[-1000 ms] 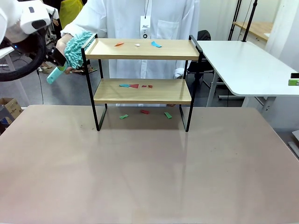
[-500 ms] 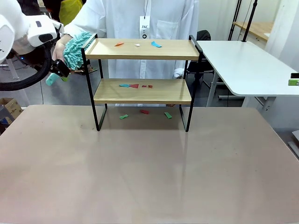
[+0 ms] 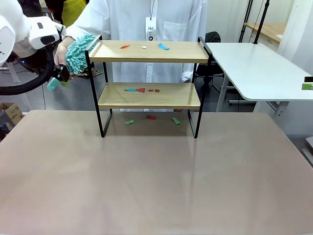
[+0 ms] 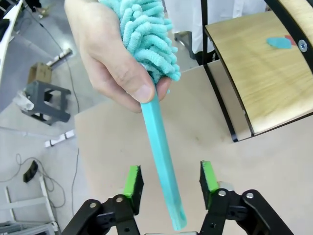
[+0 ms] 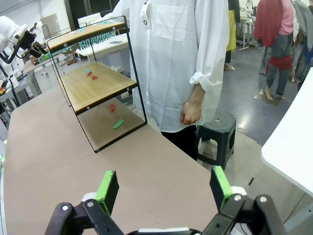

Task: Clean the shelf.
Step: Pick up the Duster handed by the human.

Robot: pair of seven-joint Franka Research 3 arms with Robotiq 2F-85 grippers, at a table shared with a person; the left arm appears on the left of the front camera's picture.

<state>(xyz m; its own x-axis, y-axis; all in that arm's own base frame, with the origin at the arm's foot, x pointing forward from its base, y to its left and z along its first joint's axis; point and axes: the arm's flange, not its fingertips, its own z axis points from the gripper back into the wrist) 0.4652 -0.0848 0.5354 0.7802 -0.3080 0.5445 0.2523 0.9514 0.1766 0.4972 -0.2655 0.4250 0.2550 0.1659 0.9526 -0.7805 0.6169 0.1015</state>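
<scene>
The shelf (image 3: 146, 51) stands at the table's far side, a two-tier rack with wooden boards in a black frame, also seen in the left wrist view (image 4: 254, 78) and the right wrist view (image 5: 98, 83). Small coloured scraps (image 3: 163, 46) lie on both boards and on the table beneath. At the shelf's left end a person's hand (image 4: 107, 58) holds a teal fluffy duster (image 3: 78, 51). Its teal handle (image 4: 161, 147) points down between the green pads of my left gripper (image 4: 171, 178), whose jaws stand apart on either side without touching it. My right gripper (image 5: 164, 188) is open and holds nothing.
The person in a white coat (image 3: 151, 19) stands behind the shelf. A white table (image 3: 254, 68) is at the back right. A black stool (image 5: 215, 132) stands beside the person's legs. The tan tabletop (image 3: 156, 176) in front of the shelf is bare.
My left arm has moved down to the duster's handle, which now lies between its jaws. The person's hand and the duster have hardly shifted.
</scene>
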